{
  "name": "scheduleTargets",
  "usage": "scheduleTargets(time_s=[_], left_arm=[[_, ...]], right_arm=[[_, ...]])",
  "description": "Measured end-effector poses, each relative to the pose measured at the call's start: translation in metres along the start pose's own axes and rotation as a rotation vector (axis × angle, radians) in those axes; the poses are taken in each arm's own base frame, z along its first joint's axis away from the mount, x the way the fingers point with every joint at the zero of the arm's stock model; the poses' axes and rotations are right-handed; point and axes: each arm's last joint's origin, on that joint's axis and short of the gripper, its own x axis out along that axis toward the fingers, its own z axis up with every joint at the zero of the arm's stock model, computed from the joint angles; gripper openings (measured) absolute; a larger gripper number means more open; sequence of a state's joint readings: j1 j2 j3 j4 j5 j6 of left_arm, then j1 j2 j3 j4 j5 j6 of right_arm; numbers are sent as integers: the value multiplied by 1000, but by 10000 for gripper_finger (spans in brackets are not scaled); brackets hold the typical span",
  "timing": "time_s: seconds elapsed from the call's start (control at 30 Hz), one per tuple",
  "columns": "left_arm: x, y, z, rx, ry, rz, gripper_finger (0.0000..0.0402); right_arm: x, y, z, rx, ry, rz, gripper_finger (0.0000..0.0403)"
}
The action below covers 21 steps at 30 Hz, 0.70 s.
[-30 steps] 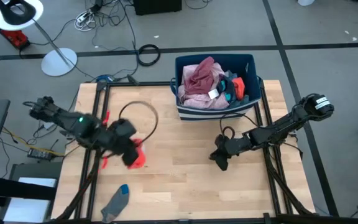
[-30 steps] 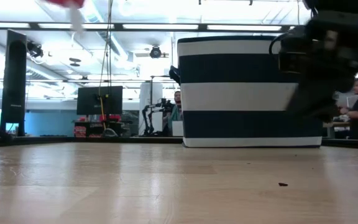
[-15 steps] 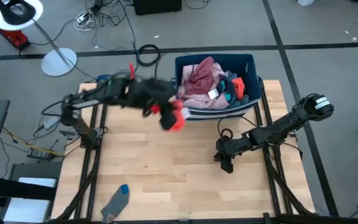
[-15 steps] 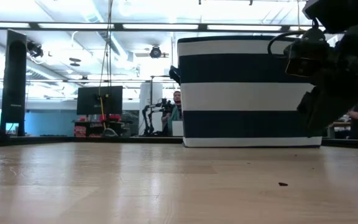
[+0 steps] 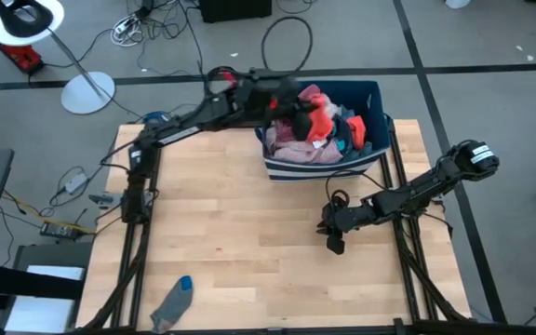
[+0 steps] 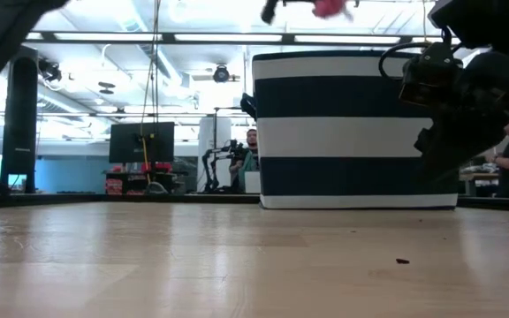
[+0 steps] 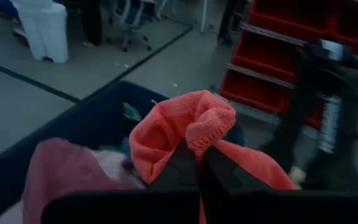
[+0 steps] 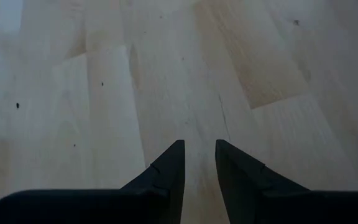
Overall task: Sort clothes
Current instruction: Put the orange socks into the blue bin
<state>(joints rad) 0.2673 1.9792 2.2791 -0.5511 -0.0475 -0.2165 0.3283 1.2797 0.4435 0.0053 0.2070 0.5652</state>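
Observation:
My left gripper (image 5: 298,110) is shut on a red-orange cloth (image 5: 318,108) and holds it above the dark blue, white-striped bin (image 5: 373,91) at the table's far edge. In the bin lie a pink garment (image 5: 296,132) and darker and bright blue clothes. The left wrist view shows the cloth (image 7: 185,124) bunched over my fingers, with the pink garment (image 7: 61,177) below. A grey and blue sock (image 5: 175,300) lies flat near the table's front left. My right gripper (image 5: 335,244) hangs low over bare wood, open, with nothing between its fingers (image 8: 166,168). My left gripper pinches a bunched fold of the red-orange cloth (image 7: 197,140) between its two fingers. The fingers come nearly level from the table's left side. The cloth is lifted clear over the bin, puffed up above the fingertips and draping down on both sides of them.
The bin's striped wall (image 6: 352,132) stands at the far side of the table in the low view, and my right gripper (image 6: 453,146) hangs in front of its right end. Black frame rails (image 5: 142,186) run along both table sides. People show in the room behind.
My left gripper has swung from the table's near left, up and toward the far right, carrying the red-orange cloth over the bin, and its fingers have tipped toward level. My right gripper has kept its place and rolled a little about its own line.

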Motion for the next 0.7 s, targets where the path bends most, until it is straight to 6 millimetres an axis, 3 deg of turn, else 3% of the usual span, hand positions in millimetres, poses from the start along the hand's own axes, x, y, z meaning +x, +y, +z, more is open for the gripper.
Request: scheduleTargets(time_s=[0.2,0.37,0.5,0.7], left_arm=[[52,21,-18,-14,-87,12,0],[85,30,-36,-100,-133,9,10],[98,36,-47,-143,-124,14,41],[108,39,-57,-146,-105,21,123]], right_arm=[[0,0,0,1,0,10,92],[0,1,0,9,8,28,92],[0,1,0,9,14,35,92],[0,2,0,9,17,43,92]])
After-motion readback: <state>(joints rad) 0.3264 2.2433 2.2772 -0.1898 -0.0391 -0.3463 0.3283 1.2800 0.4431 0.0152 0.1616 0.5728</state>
